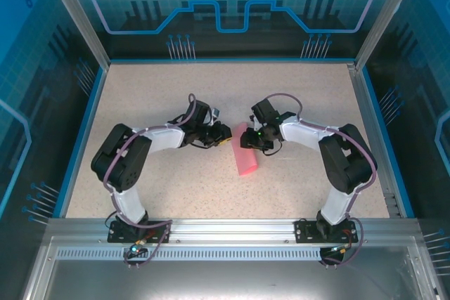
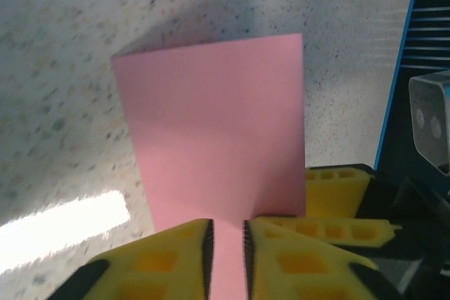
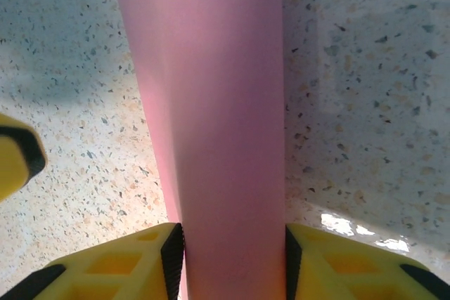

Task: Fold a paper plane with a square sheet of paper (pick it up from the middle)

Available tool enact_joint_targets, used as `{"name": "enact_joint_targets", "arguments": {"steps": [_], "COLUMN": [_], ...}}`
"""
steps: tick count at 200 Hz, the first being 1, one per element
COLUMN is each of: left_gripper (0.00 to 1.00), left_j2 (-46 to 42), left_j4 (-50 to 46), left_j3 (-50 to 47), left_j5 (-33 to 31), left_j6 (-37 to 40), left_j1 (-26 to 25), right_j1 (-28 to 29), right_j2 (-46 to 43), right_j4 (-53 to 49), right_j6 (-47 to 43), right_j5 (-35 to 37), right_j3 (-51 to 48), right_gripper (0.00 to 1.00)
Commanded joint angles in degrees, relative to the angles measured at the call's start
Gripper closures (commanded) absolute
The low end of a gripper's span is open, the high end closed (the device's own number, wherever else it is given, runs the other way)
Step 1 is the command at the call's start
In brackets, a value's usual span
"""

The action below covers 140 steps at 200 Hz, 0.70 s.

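Right wrist view, nearest the lens: the two yellow fingers with black pads of the right gripper stand moderately apart. The thin pink-red paper sheet fills the gap from pad to pad. The sheet looks bowed or doubled over lengthwise, and it runs away from the fingers as a long strip above the table. Both pads touch its sides, so the right gripper holds it.

Left wrist view: the left gripper has its yellow fingers drawn in to a narrow slot. A thin band of the sheet passes through that slot. Beyond the fingertips the sheet widens into a broad flat panel, tilted up off the surface, and it throws a shadow behind it. I cannot tell whether the left pads press on the paper or only flank it, since a sliver of pink shows between them.

Top view: the sheet reads as a narrow slanted strip near the middle of the table. Its far end sits between the two gripper heads and its near end points toward the arm bases. The left gripper is at the strip's far left edge. The right gripper is at its far right edge, so the two heads nearly face each other.

Surroundings:
- A beige speckled tabletop carries both arms, which are bent inward.
- Translucent blue enclosure walls stand on three sides.
- A grey aluminium rail runs along the near edge.
- A white box with two round lenses shows at the right of the left wrist view.
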Motion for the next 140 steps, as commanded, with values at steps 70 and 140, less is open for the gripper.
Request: {"name": "enact_joint_targets", "arguments": {"steps": [70,140], "left_gripper": [0.89,0.95], "left_j2": [7.9,10.5], "left_j4": [-1.7,-7.8], "left_j3": [6.3,9.4], "left_j5": [3.0,1.2], "left_j6": [1.1,3.8], "left_j1": [-1.6,-2.3], "right_j1": [-0.9,-1.0], "right_j2": [1.9,1.6], "right_j4": [-1.5,-1.5], "right_j6": [1.1,1.3], "right_j5": [1.1,0.7], "right_j3": [-0.6,-0.8], "right_gripper": [0.63,0.62]}}
